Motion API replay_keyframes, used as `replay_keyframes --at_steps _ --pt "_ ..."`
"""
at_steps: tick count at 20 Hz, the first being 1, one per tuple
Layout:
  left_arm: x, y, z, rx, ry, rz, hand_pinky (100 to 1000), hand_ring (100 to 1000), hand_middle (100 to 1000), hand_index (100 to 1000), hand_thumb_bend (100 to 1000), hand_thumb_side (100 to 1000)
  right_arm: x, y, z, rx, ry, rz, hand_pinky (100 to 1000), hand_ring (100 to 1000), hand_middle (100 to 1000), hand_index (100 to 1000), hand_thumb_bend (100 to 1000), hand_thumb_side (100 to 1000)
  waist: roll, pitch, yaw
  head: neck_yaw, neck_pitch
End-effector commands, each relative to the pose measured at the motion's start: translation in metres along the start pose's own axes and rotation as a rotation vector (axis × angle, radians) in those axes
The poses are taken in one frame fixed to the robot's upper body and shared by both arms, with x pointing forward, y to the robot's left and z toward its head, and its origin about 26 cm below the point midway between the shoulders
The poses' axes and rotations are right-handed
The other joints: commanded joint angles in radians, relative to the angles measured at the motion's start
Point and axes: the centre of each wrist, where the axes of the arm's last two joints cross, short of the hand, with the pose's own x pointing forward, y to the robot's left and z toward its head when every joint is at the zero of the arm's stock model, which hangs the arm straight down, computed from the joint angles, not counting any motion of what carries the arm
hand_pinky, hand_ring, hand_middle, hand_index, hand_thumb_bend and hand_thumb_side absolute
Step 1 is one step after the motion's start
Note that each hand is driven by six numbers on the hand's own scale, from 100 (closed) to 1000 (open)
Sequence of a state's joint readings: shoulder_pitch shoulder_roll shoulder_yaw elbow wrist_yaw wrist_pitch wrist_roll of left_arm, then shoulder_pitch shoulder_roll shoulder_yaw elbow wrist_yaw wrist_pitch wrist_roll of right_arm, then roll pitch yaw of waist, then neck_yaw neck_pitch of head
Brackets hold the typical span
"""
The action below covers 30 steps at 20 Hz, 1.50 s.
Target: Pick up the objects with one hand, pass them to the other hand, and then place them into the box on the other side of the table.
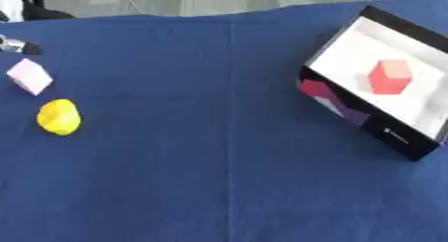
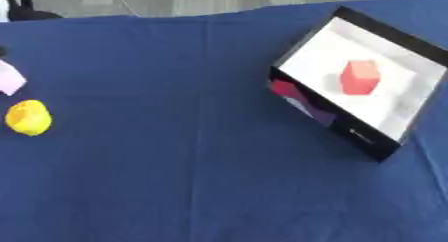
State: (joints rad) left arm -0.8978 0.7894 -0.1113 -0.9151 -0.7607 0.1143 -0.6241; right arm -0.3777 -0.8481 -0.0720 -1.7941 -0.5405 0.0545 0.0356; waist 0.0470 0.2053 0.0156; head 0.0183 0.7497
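A pink block (image 1: 30, 76) lies on the blue tablecloth at the far left. Just in front of it sits a yellow rounded object (image 1: 59, 117). On the right stands a black box (image 1: 350, 111) with a white inside, turned askew, and a red cube (image 1: 389, 77) rests in it. A small silver and black part of my left hand (image 1: 13, 45) pokes in at the left edge, a little behind the pink block and apart from it. My right hand shows in neither view.
The blue cloth (image 1: 219, 161) covers the whole table, with a wide bare stretch between the left-hand objects and the box. The table's far edge (image 1: 175, 16) runs along the top, with grey floor beyond it. Something black and white (image 1: 17, 8) sits at the top left corner.
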Motion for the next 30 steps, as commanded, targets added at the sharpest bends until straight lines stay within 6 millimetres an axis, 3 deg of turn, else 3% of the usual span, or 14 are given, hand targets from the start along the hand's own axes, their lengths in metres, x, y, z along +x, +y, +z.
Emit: replay_keyframes --at_steps 1,10,20,30 --pt "-0.008 0.017 0.007 0.02 0.055 0.005 910 880 804 862 858 670 0.011 -0.002 -0.002 0.004 -0.025 0.033 967 1000 1000 1000 100 548 -0.012 0.003 -0.001 0.021 -0.019" --pt "-0.017 0.014 0.002 -0.027 0.086 0.058 916 885 806 851 819 657 0.01 -0.001 -0.002 0.0 -0.024 0.041 968 1000 1000 1000 100 551 -0.012 0.02 -0.009 0.036 -0.03" --pt "-0.023 0.013 0.001 -0.045 0.146 0.043 927 898 813 859 883 589 0.008 0.001 -0.002 -0.002 -0.019 0.052 971 1000 1000 1000 100 555 -0.013 0.04 -0.026 0.044 -0.036" --pt "-0.034 0.006 -0.002 -0.03 0.231 0.053 930 903 814 852 870 537 0.005 0.003 -0.001 0.001 -0.014 0.062 975 1000 1000 1000 100 555 -0.016 0.051 -0.032 0.052 -0.048"
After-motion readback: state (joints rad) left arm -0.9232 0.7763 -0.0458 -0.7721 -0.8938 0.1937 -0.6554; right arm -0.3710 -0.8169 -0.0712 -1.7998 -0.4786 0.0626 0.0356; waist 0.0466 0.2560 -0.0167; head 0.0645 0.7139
